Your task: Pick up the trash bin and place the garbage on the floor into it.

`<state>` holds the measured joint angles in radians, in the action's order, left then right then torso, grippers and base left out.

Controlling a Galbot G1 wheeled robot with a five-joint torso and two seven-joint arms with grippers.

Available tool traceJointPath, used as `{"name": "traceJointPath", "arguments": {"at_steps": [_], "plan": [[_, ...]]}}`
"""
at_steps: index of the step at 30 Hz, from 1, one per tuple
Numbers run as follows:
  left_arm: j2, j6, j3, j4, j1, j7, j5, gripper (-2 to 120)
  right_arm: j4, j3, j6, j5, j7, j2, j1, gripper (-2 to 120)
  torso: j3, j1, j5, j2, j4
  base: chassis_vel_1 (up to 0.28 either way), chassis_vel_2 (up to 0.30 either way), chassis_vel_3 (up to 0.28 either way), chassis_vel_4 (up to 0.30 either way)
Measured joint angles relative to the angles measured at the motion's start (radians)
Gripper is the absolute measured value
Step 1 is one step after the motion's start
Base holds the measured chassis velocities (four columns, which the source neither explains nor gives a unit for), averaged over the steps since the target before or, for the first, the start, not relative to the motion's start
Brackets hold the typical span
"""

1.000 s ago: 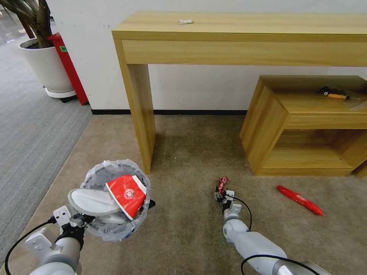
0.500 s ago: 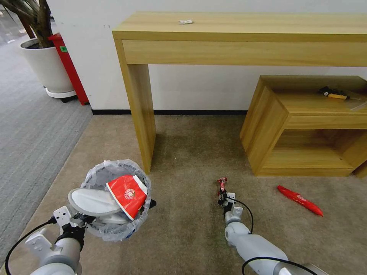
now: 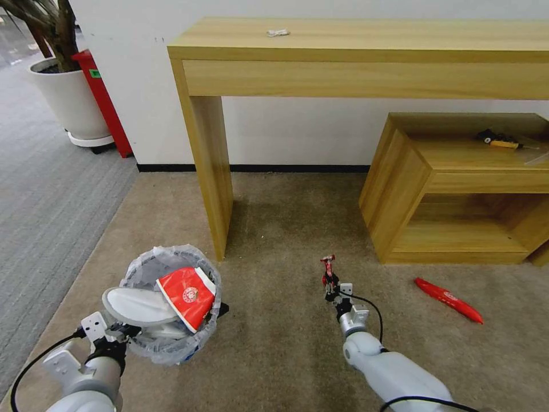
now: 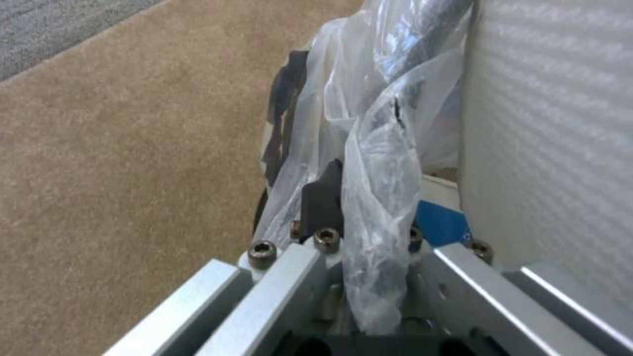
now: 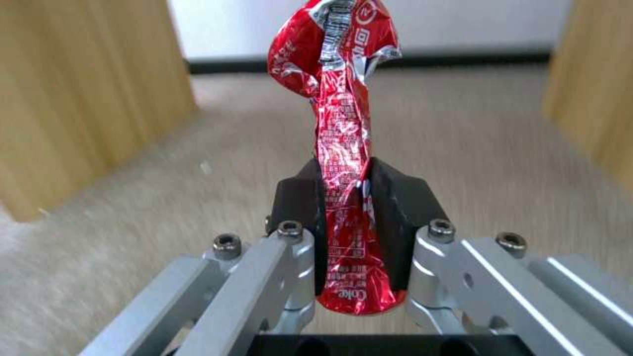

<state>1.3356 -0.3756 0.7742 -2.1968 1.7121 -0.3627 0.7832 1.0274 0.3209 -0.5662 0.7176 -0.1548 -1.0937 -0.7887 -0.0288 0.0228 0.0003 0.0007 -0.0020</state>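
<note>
- Right gripper is clenched on a crushed red Coke can, held clear of the floor with its long axis running straight out from the jaws.
- Left gripper is clamped on the bagged rim of the trash bin, holding it at the robot's left.
- Inside the bin lie a white slipper and a red paper cup.
- Judged from this, the bin's mouth lies well to the left of the held can, so the right arm must carry it across.
- A red wrapper lies on the carpet to the right, nearer the right arm.
</note>
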Motion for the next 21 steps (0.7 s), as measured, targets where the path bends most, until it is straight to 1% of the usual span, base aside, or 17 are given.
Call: {"name": "traceJointPath", "arguments": {"at_steps": [1,3,4,5,7,8,10,11,14,15,17,18,19,21], "plan": [[-0.002,-0.001,0.0,0.004,-0.003,0.0,0.0,0,0.056,0.001,0.009,-0.008,-0.006,0.027,-0.001,15,0.0,0.0,-0.0005,0.0,-0.0003,0.0,0.0,0.0,0.0],[-0.007,-0.002,-0.004,0.014,-0.008,0.0,-0.003,0,0.224,0.02,0.042,-0.015,-0.023,0.096,0.018,14,0.0,0.0,0.0002,0.0,-0.0003,0.0,0.0,0.0,0.0],[-0.007,-0.002,-0.004,0.014,-0.008,0.0,-0.003,0,0.224,0.02,0.042,-0.015,-0.023,0.096,0.018,14,0.0,0.0,0.0002,0.0,-0.0003,0.0,0.0,0.0,0.0],[-0.008,-0.002,-0.006,0.017,-0.01,0.0,-0.005,0,0.28,0.036,0.051,-0.017,-0.028,0.12,0.038,14,0.0,0.0,-0.0003,0.0,-0.0003,0.0,0.0,0.0,0.0],[-0.008,-0.005,-0.013,0.02,-0.014,0.0,-0.008,0,0.383,0.086,0.059,-0.022,-0.033,0.165,0.094,14,0.0,0.0,0.0,0.0,0.0005,0.0,0.0,0.0,0.0],[-0.008,-0.005,-0.013,0.02,-0.014,0.0,-0.008,0,0.383,0.086,0.059,-0.022,-0.033,0.165,0.094,14,0.0,0.0,0.0,0.0,0.0005,0.0,0.0,0.0,0.0],[-0.012,-0.005,-0.018,0.023,-0.017,-0.001,-0.012,0,0.467,0.14,0.074,-0.015,-0.034,0.208,0.144,14,0.0,0.0,0.0,0.0,0.0002,0.0,0.0,0.0,0.0],[-0.012,-0.005,-0.018,0.023,-0.017,-0.001,-0.012,0,0.467,0.14,0.074,-0.015,-0.034,0.208,0.144,14,0.0,0.0,0.0,0.0,0.0002,0.0,0.0,0.0,0.0],[-0.02,-0.008,-0.024,0.031,-0.025,-0.002,-0.015,0,0.585,0.24,0.09,0.017,-0.02,0.26,0.229,14,0.0,0.0,-0.0001,0.0,0.0,0.0,0.0,0.0,0.0],[-0.02,-0.008,-0.024,0.031,-0.025,-0.002,-0.015,0,0.585,0.24,0.09,0.017,-0.02,0.26,0.229,14,0.0,0.0,-0.0001,0.0,0.0,0.0,0.0,0.0,0.0],[-0.021,-0.01,-0.032,0.032,-0.031,-0.003,-0.019,0,0.636,0.315,0.094,0.036,-0.01,0.272,0.284,14,0.0,0.0,-0.0001,0.0,-0.0001,0.0,0.0,0.0,0.0],[-0.019,-0.012,-0.035,0.032,-0.034,-0.004,-0.019,0,0.65,0.339,0.094,0.041,-0.007,0.272,0.304,14,0.0,0.0,0.0,0.0,0.0001,0.0,0.0,0.0,0.0],[-0.019,-0.012,-0.035,0.032,-0.034,-0.004,-0.019,0,0.65,0.339,0.094,0.041,-0.007,0.272,0.304,14,0.0,0.0,0.0,0.0,0.0001,0.0,0.0,0.0,0.0],[-0.018,-0.014,-0.045,0.035,-0.043,-0.005,-0.024,0,0.677,0.394,0.094,0.057,-0.004,0.263,0.351,14,0.0,0.0,-0.0001,0.0,-0.0001,0.0,0.0,0.0,0.0]]}}
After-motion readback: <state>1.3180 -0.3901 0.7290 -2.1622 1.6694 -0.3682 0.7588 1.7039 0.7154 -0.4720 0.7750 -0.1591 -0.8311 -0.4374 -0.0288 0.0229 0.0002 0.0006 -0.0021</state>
